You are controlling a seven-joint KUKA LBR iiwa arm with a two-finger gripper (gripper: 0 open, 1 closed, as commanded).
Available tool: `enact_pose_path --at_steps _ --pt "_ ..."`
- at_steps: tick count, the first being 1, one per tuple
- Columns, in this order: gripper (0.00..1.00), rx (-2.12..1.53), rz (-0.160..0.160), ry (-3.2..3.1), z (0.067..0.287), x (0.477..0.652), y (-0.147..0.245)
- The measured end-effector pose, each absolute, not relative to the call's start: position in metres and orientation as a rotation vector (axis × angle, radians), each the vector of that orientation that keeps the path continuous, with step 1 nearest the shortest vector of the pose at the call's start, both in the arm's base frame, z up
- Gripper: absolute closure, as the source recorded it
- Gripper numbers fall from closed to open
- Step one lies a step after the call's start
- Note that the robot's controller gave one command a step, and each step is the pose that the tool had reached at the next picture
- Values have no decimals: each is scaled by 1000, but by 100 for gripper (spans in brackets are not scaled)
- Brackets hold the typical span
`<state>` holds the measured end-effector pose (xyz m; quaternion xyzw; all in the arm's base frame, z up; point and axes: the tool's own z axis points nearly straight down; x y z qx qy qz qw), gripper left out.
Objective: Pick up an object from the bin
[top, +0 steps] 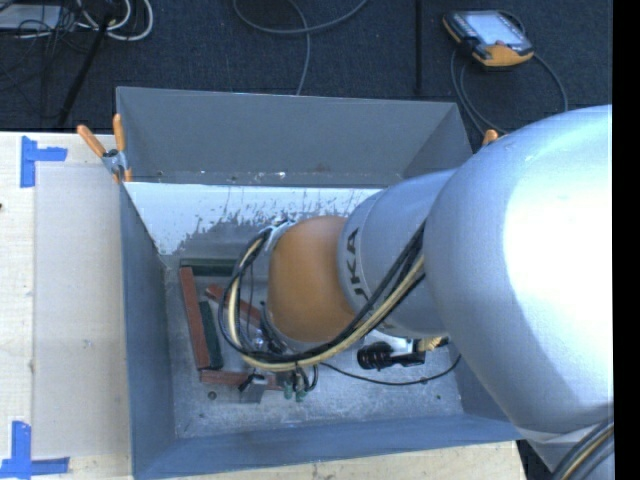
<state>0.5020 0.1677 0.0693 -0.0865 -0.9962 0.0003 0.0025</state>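
My gripper [285,376] pokes out below the arm's orange cover, low over the front middle of the bin floor. Just to its left lies a short reddish-brown bar [222,376] with a small grey piece [262,389] at its end. Further left a long reddish-brown strip [190,316] runs along the floor, with a dark green bar [207,334] beside it. To the right of the gripper lies a black and white object [392,354] with a thin black cord.
The arm and its orange cover hide the middle and right of the bin floor. A dark flat thing [208,266] lies at the back left of the floor. The bin's sloping walls stand close on all sides.
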Motion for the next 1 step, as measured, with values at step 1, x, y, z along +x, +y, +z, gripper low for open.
enact_pose_path --at_steps 1 --pt "100 -292 -2 -3131 235 505 185"
